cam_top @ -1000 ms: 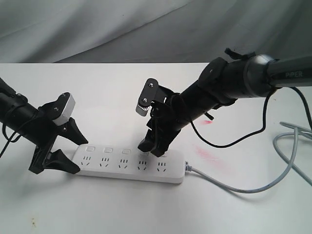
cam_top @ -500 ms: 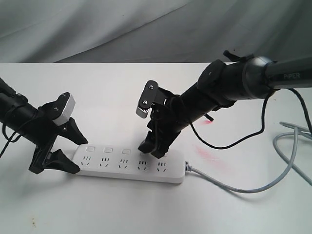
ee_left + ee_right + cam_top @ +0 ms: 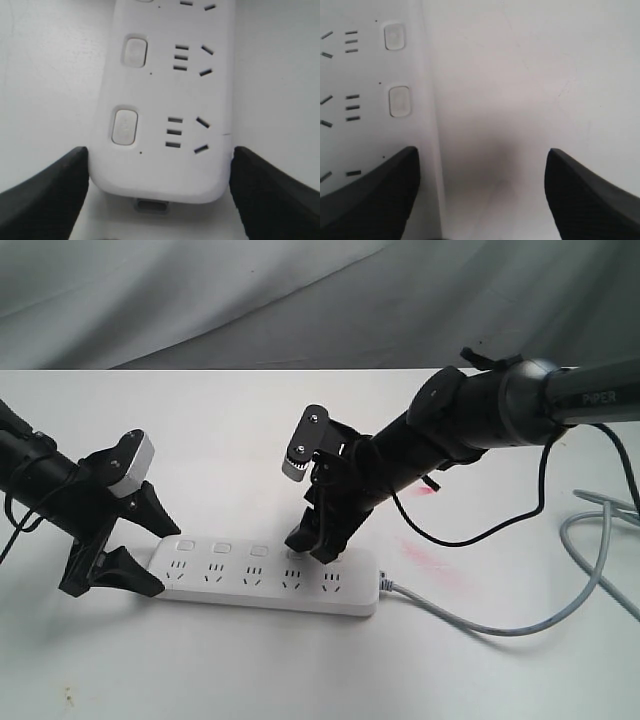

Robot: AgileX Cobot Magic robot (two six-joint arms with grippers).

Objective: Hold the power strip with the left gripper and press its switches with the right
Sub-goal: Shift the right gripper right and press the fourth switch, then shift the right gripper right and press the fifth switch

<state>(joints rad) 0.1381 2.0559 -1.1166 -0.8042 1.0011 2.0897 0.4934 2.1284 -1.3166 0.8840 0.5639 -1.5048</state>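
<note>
Power strip [image 3: 265,575] lying flat on the white table [image 3: 220,430], toward the front, grey cable [image 3: 480,625] trailing off its right end. Left gripper [image 3: 170,561] clamped across the strip's left end, one black finger [image 3: 45,195] snug against each long side. Right gripper [image 3: 311,548] tipped nose-down over the row of switches [image 3: 222,547], roughly at the fourth from the left, jaws spread wide, one over the strip and one over bare table. Can't tell whether it's actually touching a switch.
</note>
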